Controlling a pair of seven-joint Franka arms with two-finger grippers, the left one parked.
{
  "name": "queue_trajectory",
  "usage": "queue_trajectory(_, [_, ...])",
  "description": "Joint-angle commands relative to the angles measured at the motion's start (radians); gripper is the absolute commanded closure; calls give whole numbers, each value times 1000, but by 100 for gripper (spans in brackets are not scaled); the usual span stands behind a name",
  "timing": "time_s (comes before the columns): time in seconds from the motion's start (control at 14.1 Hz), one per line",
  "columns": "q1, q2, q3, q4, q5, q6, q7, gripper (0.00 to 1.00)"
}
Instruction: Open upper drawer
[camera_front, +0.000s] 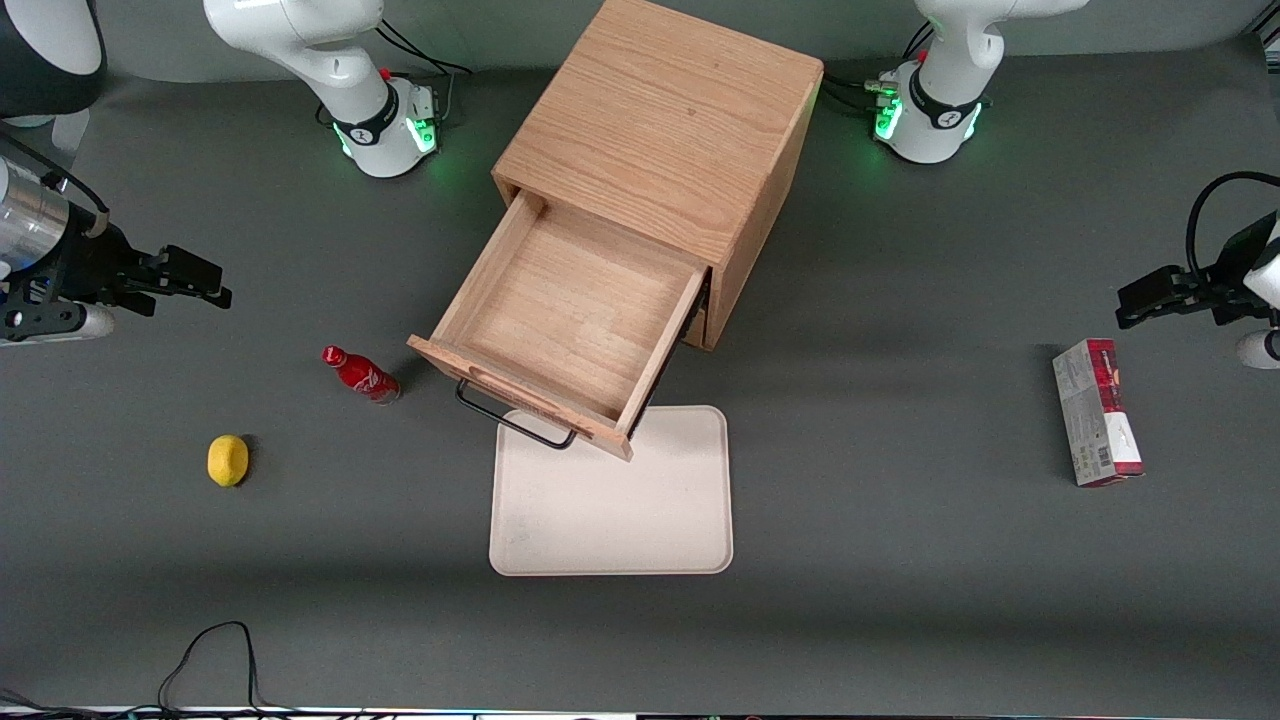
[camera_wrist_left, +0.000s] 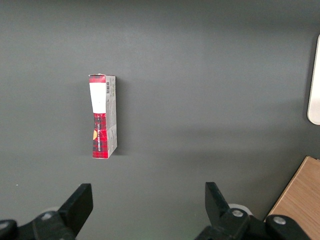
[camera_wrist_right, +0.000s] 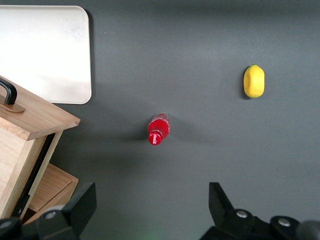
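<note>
Grey tabletop, mid-session: the upper drawer (camera_front: 575, 325) stands pulled well out of the cabinet (camera_front: 665, 150), its handle (camera_front: 515, 420) overhanging the tray (camera_front: 612, 510), so I judge the job done. A bottle (camera_front: 362, 374) lies at its nine o'clock, a lemon (camera_front: 228, 460) at eight. My gripper (camera_front: 170, 280) hangs off toward the working arm's end, fingers spread, holding nothing.

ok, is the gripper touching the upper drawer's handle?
Apart. The front view shows the gripper, fingers open, at the working arm's end of the table, with bare table and the red bottle between it and the upper drawer, pulled fully out, and its handle.
</note>
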Motion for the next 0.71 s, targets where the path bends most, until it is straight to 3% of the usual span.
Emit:
queue_trajectory(0.0, [-40, -19, 47, -8, -28, -4, 16, 0])
queue_trajectory(0.64, [-29, -7, 63, 22, -22, -58, 13, 0])
